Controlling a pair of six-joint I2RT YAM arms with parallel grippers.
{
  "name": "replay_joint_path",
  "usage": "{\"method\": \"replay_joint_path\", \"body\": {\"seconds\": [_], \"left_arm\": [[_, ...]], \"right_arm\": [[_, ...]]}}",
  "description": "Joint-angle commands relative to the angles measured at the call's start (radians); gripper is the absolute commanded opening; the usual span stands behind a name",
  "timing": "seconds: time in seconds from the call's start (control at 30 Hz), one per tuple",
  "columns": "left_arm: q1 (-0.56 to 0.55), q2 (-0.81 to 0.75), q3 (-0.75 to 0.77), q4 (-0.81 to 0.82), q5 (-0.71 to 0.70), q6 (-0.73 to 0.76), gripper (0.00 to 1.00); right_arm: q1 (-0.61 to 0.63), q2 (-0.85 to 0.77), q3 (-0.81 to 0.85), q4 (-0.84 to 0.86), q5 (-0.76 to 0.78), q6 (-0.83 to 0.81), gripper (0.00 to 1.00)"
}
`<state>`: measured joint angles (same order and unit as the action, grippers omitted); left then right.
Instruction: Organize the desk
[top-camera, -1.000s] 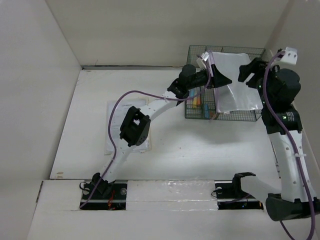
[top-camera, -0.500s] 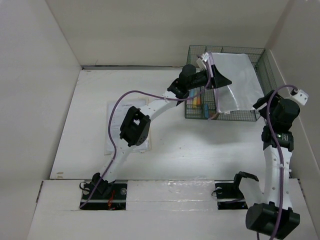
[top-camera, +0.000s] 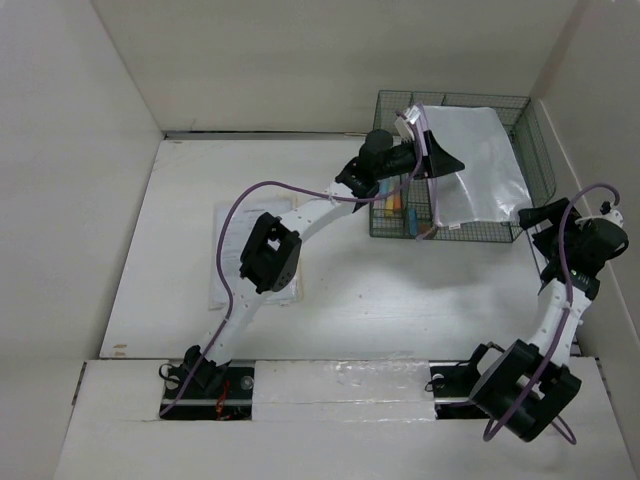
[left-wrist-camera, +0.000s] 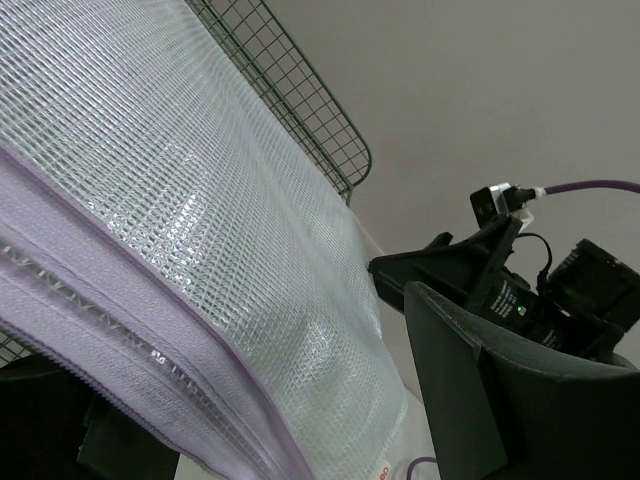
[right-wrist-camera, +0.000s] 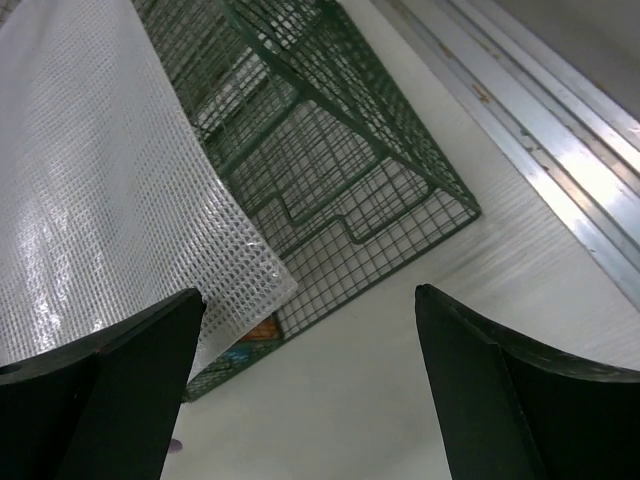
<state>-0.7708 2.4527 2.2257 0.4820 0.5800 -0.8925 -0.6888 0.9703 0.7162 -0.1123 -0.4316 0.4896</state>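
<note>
A clear mesh pouch (top-camera: 480, 165) with a lilac zipper edge lies tilted across the top of the green wire rack (top-camera: 525, 130) at the back right of the white desk (top-camera: 400, 290). My left gripper (top-camera: 445, 160) sits at the pouch's left zipper edge. In the left wrist view the pouch (left-wrist-camera: 200, 200) passes between the spread fingers of the left gripper (left-wrist-camera: 230, 340), with a gap beside the right finger. My right gripper (top-camera: 535, 215) is open and empty, at the rack's front right corner, with the pouch's corner by its left finger. Its wrist view shows the gripper (right-wrist-camera: 310, 300), the pouch's corner (right-wrist-camera: 90, 170) and the rack (right-wrist-camera: 330, 150).
Coloured items (top-camera: 395, 205) sit in the rack's left compartment and also show in the right wrist view (right-wrist-camera: 255, 328). A white paper sheet (top-camera: 225, 255) lies on the desk under my left arm. White walls close in on the left, back and right.
My right arm has moved down and right to the rack's front right corner. The pouch has settled flatter on the rack. My left arm has stayed put.
</note>
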Motion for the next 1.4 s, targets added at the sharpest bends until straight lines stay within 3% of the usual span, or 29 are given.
{"method": "replay_joint_path", "body": {"seconds": [0.0, 0.13, 0.4, 0.43, 0.53, 0.6, 0.77, 1.17, 1.37], "left_arm": [[-0.005, -0.072, 0.04, 0.061, 0.021, 0.009, 0.73], [-0.015, -0.064, 0.052, 0.058, 0.023, 0.009, 0.73], [-0.024, -0.066, 0.054, 0.043, 0.029, 0.027, 0.72], [-0.024, -0.067, 0.054, 0.04, 0.029, 0.03, 0.72], [-0.024, -0.072, 0.051, 0.033, 0.026, 0.038, 0.72], [-0.024, -0.073, 0.051, 0.035, 0.02, 0.037, 0.72], [-0.033, -0.073, 0.055, 0.03, 0.021, 0.038, 0.71], [-0.033, -0.077, 0.051, 0.009, 0.011, 0.058, 0.7], [-0.033, -0.09, 0.054, -0.043, -0.029, 0.107, 0.84]], "right_arm": [[-0.025, 0.007, 0.009, 0.215, -0.22, 0.05, 0.92], [-0.025, 0.051, 0.032, 0.246, -0.259, 0.096, 0.92], [-0.025, 0.119, 0.003, 0.378, -0.295, 0.191, 0.7], [-0.025, 0.119, 0.002, 0.384, -0.294, 0.195, 0.61], [-0.025, 0.107, -0.011, 0.433, -0.291, 0.23, 0.48], [-0.015, 0.075, -0.011, 0.461, -0.28, 0.245, 0.24], [-0.015, 0.013, 0.011, 0.445, -0.237, 0.23, 0.01], [-0.015, -0.062, 0.062, 0.361, -0.148, 0.17, 0.0], [-0.005, 0.025, 0.153, 0.463, -0.07, 0.237, 0.0]]}}
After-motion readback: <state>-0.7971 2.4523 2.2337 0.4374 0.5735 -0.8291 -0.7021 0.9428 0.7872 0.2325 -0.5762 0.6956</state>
